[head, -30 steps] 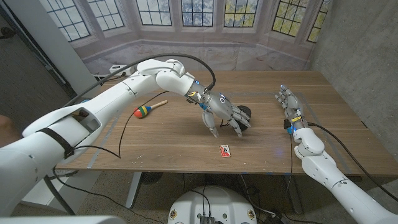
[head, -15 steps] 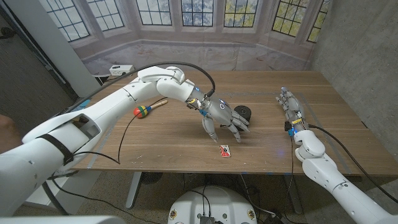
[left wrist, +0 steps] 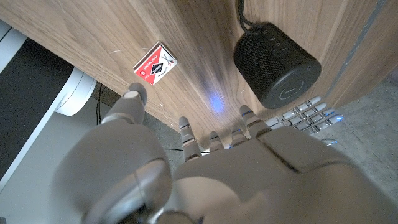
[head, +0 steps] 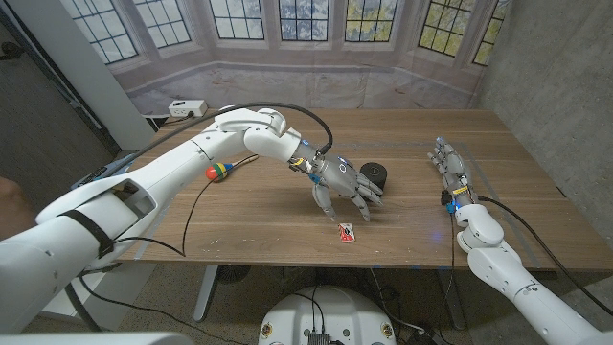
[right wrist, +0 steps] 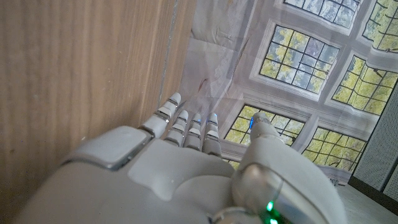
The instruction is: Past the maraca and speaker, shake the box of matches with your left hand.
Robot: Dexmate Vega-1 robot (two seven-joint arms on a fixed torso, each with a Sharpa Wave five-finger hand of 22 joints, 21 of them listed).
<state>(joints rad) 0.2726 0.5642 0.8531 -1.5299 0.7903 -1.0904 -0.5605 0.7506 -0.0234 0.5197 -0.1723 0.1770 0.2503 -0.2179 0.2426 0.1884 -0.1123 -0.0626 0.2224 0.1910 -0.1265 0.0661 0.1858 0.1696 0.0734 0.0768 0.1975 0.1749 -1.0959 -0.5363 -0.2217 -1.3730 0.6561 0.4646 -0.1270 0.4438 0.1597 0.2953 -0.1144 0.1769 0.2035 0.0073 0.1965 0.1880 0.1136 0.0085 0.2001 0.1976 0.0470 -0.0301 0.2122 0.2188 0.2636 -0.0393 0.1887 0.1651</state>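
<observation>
Red matchbox (head: 347,232): lies near the table's front edge.
Left hand (head: 347,184): fingers spread, empty; lower over box, pinch its sides.

The desk (head: 259,216) is matt, grained wood. The speaker (left wrist: 277,65) looks like matt black fabric — the matchbox (left wrist: 155,64) printed card.

A wooden table (head: 287,225) carries three small things. A red box of matches (head: 347,232) lies flat close to the near edge, about mid-table. Farther back and a little to the right stands a black round speaker (head: 375,174) — a short carrying strap is attached to it. Well to the left lies a maraca (head: 221,171), its wooden handle pointing right and slightly back.
</observation>
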